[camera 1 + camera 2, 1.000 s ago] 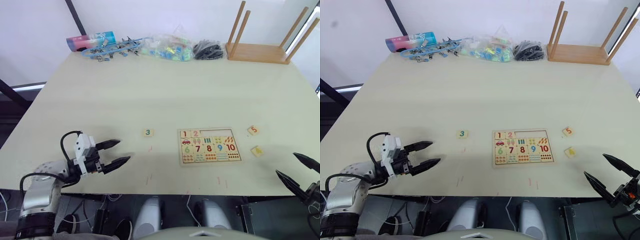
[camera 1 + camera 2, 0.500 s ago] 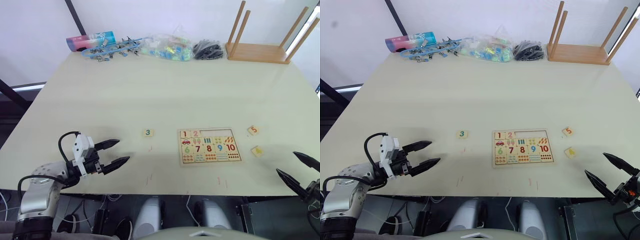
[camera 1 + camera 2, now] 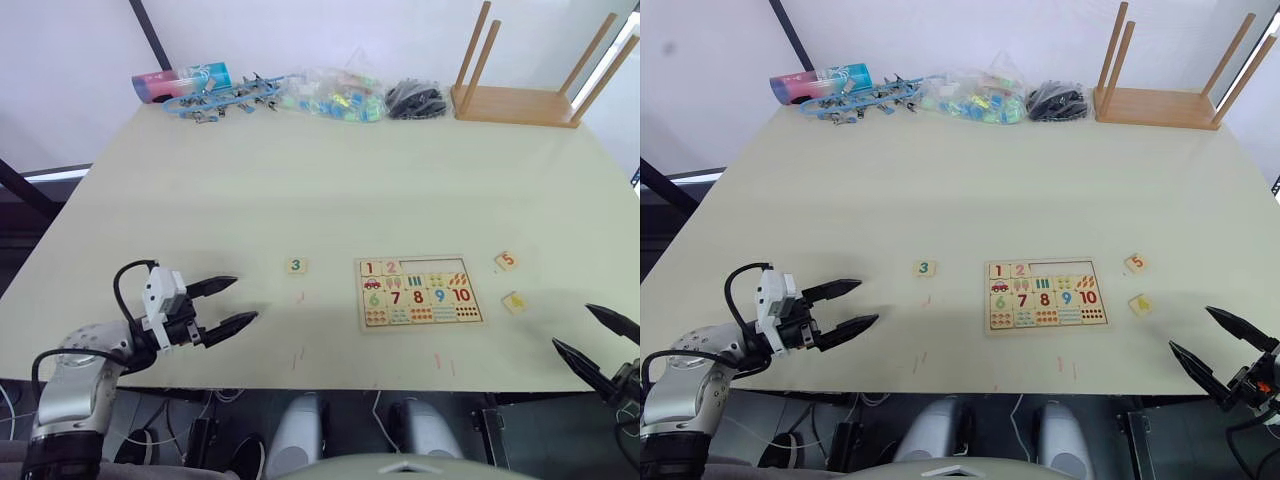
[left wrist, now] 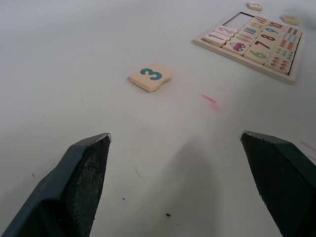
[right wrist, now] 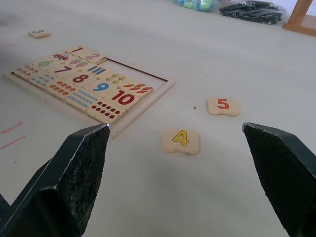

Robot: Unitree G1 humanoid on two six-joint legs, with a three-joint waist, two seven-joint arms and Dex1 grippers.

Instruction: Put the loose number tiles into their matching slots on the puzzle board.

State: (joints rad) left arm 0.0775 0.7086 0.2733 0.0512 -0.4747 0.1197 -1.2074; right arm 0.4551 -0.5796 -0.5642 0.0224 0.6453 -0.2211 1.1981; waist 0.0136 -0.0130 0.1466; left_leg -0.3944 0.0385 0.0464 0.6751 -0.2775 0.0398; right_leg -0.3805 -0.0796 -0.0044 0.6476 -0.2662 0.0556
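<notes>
Left gripper (image 3: 232, 302) fingers spread wide, holding nothing, hovering low over the table (image 3: 330, 190) near its front edge. The 3 tile (image 3: 295, 265) lies flat straight ahead of the fingertips and a bit toward the puzzle board (image 3: 418, 292), apart from them; in the left wrist view it sits between the two fingers' lines, further out. It is square, so no long axis to line up with; digit side is up. Left forearm comes in low from the left of the board, fingers pointing toward the board.

Right gripper (image 3: 1220, 344) also spread wide and empty, at the table's front edge on the far side of the board from the 3 tile. The 4 tile (image 5: 180, 140) lies just ahead of it; the 5 tile (image 5: 223, 106) is beyond that. Both are flat, beside the board's right edge, not touching it.

On the board, 1 and 2 are seated in the top row; the remaining slots (image 3: 445, 266) stand open, nearer the right gripper.

Judgement: left arm is nearer for the 3, right arm for the 4 and 5; either needs a forward reach and descent.
</notes>
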